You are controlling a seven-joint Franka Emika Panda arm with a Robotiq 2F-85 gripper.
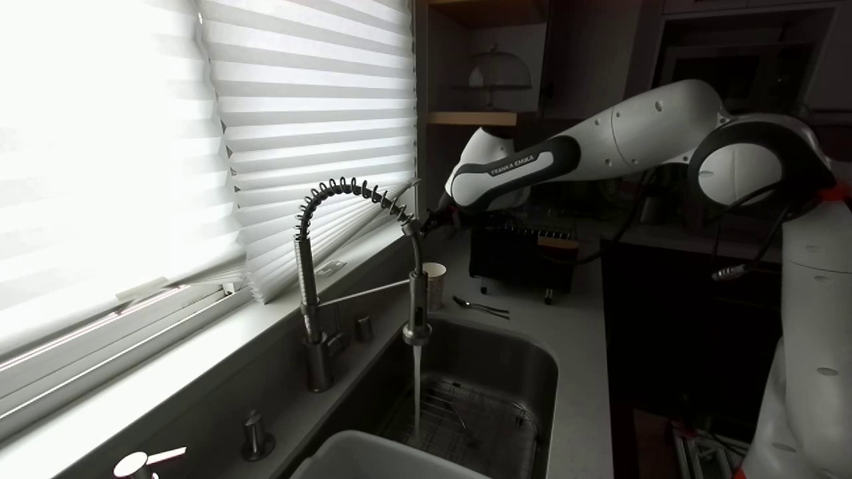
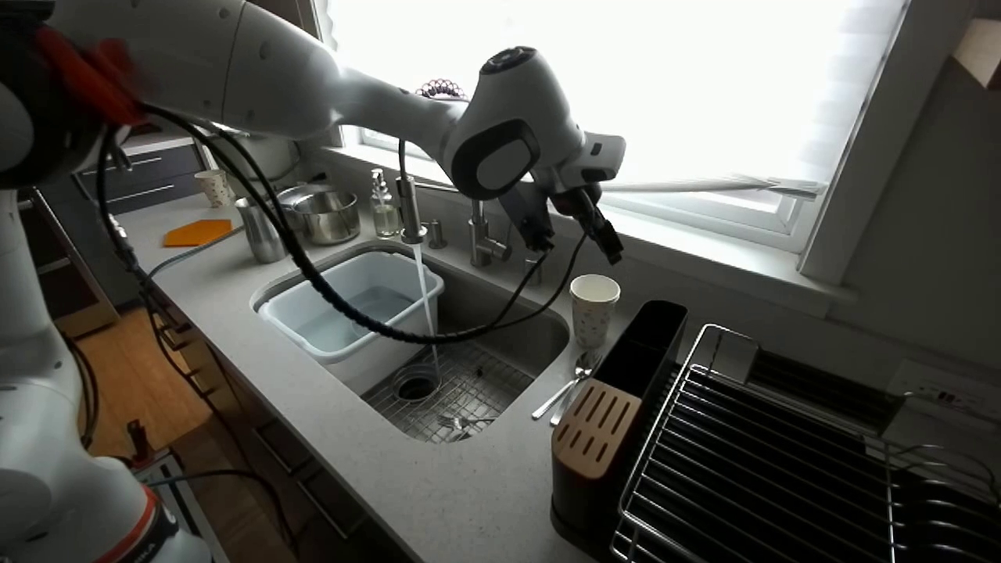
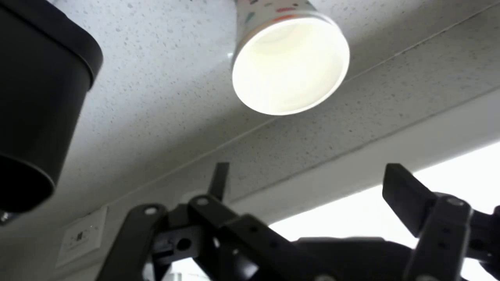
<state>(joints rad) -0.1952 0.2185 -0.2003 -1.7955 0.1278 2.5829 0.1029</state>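
My gripper (image 3: 308, 171) is open, with nothing between its fingers. In an exterior view the gripper (image 2: 577, 241) hangs above the counter behind the sink, near the window. Nearest to it is a white paper cup with coloured specks (image 2: 592, 317), standing upright on the counter at the sink's corner, below and apart from the fingers. In the wrist view the cup's open mouth (image 3: 291, 66) faces the camera and no contents show. Spoon-like metal utensils (image 2: 565, 391) lie beside the cup. A black utensil holder (image 2: 598, 430) with a slotted wooden top stands close by; its dark body (image 3: 39, 97) shows at the wrist view's left.
Water runs from the spring faucet (image 1: 417, 306) into the sink (image 1: 489, 339). A pale plastic basin (image 2: 313, 348) with water sits in the sink, and a fork (image 2: 457, 424) lies on the sink grid. A wire dish rack (image 2: 770, 469), window sill (image 2: 696, 238), pots (image 2: 324, 215) and soap bottle (image 2: 385, 211) are around.
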